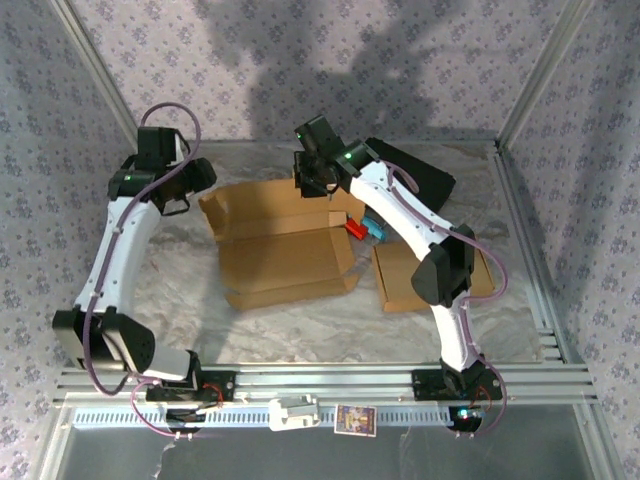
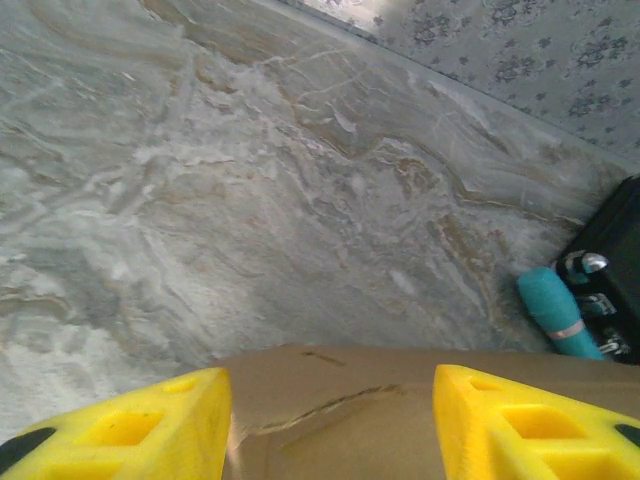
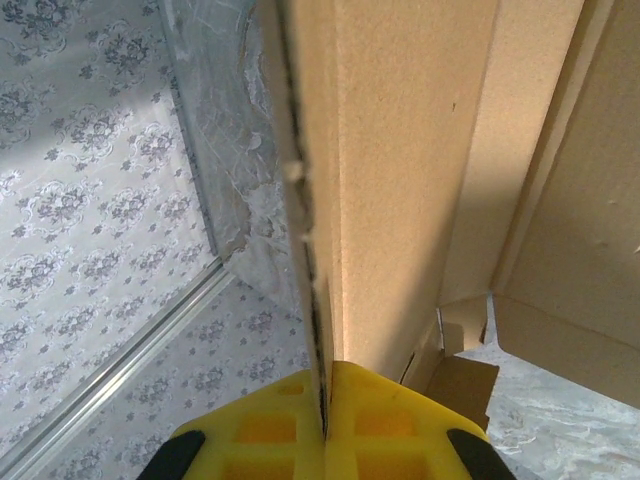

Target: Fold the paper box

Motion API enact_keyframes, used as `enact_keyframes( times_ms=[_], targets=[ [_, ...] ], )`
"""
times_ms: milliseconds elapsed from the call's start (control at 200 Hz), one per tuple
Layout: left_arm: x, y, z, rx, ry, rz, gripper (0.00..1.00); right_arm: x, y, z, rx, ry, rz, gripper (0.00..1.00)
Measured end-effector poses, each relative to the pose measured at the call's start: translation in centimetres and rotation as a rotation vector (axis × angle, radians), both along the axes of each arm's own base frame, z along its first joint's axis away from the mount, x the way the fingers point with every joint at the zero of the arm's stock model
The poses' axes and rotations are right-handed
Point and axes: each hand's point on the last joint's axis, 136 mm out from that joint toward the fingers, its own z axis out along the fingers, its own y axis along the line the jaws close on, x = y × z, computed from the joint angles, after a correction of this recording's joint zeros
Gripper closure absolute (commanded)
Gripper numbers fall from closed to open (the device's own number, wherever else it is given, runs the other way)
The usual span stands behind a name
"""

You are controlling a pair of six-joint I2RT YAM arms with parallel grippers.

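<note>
Fold in progress: the paper box (image 1: 285, 250) lies part-open at the centre of the table (image 1: 300, 320). The right gripper (image 3: 325, 410) is clamped on the edge of the box's far panel (image 3: 400, 150), and the left gripper (image 2: 330, 420) hovers over the far-left corner, jaws apart and holding nothing. The next move probably calls for the left gripper to take a flap there while the right steadies its panel.
</note>
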Motion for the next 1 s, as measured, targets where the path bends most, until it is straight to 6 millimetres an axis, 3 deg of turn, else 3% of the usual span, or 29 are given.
enact_keyframes(
  times_ms=[380, 785, 999],
  targets=[
    [0.8, -3.0, -0.4, -0.197, 0.023, -0.045, 0.43, 0.4, -0.2, -0.3, 0.0, -0.004, -0.008, 1.0],
    [-1.0, -4.2, -3.2, -0.239, 0.112, -0.06, 0.41, 0.8, -0.2, -0.5, 0.007, -0.012, -0.013, 1.0],
    [-0.7, -5.4, -3.2, -0.319, 0.104, -0.081, 0.4, 1.0, 0.0, -1.1, 0.01, -0.012, -0.011, 1.0]
  ],
)
